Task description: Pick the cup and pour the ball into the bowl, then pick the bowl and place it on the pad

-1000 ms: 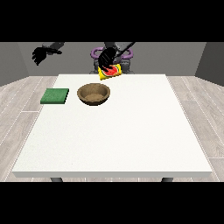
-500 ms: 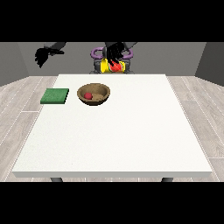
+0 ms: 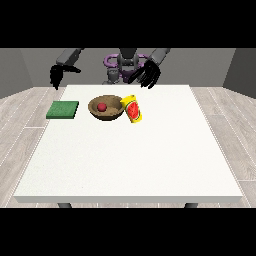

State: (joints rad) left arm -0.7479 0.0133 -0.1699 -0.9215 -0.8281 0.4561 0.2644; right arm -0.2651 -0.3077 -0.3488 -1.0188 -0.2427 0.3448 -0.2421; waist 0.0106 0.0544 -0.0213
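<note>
A brown wooden bowl (image 3: 106, 107) sits on the white table (image 3: 130, 160) toward the back, with a red ball (image 3: 101, 106) inside it. Right beside the bowl a yellow cup (image 3: 132, 108) with a red picture stands tilted on the table, free of any hand. The hand at the view's right (image 3: 148, 74) hangs above and behind the cup, fingers spread and pointing down, holding nothing. The hand at the view's left (image 3: 56, 75) hovers above the table's back left corner, fingers hanging down. A green pad (image 3: 63, 110) lies flat to the left of the bowl.
The robot's torso (image 3: 123, 65) stands behind the table's far edge. Grey plank floor surrounds the table.
The cup has left the hand at the view's right and now rests on the table beside the bowl. That hand has lifted away with spread fingers. The ball lies in the bowl.
</note>
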